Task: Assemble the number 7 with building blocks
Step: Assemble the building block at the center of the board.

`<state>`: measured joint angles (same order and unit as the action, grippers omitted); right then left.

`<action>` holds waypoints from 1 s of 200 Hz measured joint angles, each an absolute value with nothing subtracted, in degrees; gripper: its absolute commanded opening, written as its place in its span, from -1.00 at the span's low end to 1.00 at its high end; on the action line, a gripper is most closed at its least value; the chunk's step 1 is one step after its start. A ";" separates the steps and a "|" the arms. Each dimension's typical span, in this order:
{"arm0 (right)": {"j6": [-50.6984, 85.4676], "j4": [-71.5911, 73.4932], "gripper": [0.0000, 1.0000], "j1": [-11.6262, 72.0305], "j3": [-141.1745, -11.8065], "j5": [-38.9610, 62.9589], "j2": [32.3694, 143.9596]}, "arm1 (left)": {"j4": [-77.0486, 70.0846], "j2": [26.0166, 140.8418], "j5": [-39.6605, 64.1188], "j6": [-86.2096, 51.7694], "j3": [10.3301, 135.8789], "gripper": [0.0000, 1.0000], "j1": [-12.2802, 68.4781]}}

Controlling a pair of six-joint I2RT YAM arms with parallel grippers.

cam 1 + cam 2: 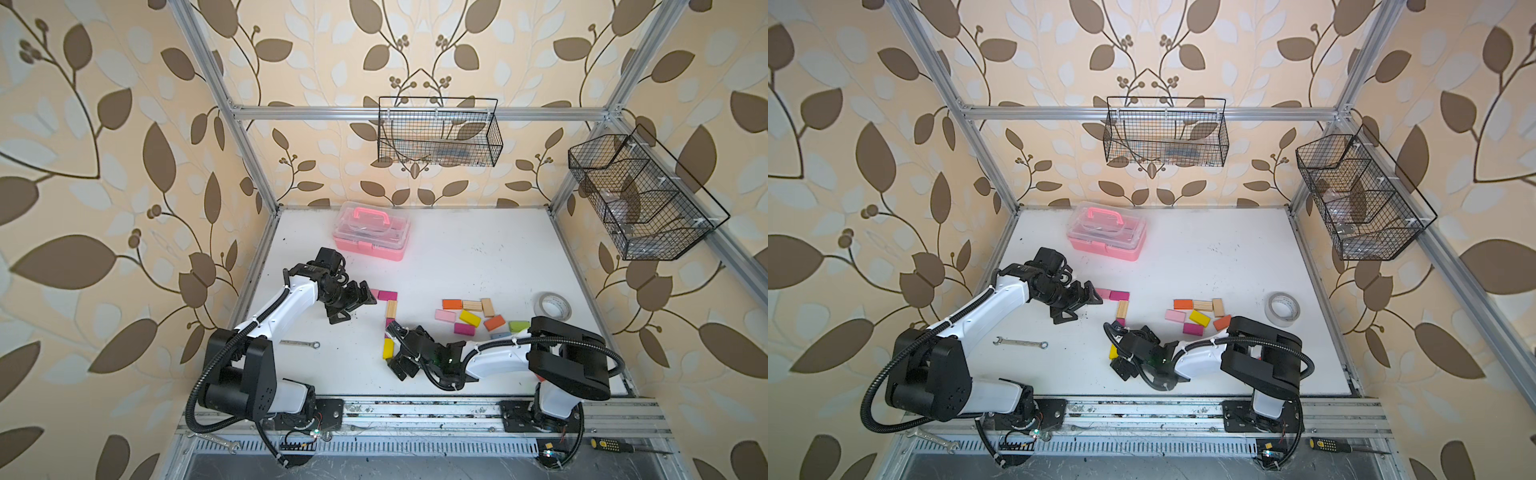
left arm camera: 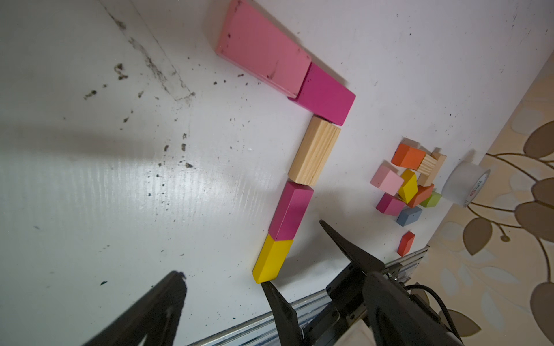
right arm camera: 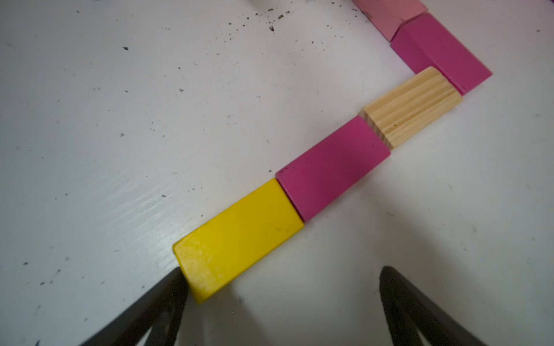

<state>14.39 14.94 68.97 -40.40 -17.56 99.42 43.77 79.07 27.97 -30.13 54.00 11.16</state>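
The number 7 (image 1: 391, 308) lies flat on the robot's side of the pink case (image 1: 371, 232). Its bar runs crosswise and the stem's long axis points away from the case, with the yellow block (image 3: 239, 236) at its foot. The right gripper (image 3: 283, 272) is spread and empty, one finger possibly touching yellow. The left gripper (image 1: 358, 306) is spread beside the bar.

Number 7 (image 2: 314, 149): light pink and magenta bar, wood-grain, magenta, yellow stem. Loose building blocks (image 1: 470, 318): orange, plain wood, pink, yellow, magenta, green, grey-blue, red. White table (image 1: 457, 249), dark specks. Pink case (image 1: 370, 245), clear lid. Beige wallpaper (image 1: 104, 166), brown leaf pattern.
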 measured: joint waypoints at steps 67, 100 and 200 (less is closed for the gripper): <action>15.05 14.83 1.00 68.64 -40.40 -17.32 99.42 | 43.77 79.26 27.99 -30.13 54.00 0.92 11.16; 15.25 14.81 1.00 68.53 -40.40 -17.32 99.42 | 43.77 79.26 27.99 -30.11 54.00 0.92 11.16; 14.98 14.28 1.00 68.62 -40.40 -17.37 99.02 | 43.72 79.26 27.97 -30.04 54.00 0.92 11.16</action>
<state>14.98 14.28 68.62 -40.40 -17.37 99.02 43.72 79.26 27.97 -30.04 54.00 11.16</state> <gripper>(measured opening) 0.999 0.960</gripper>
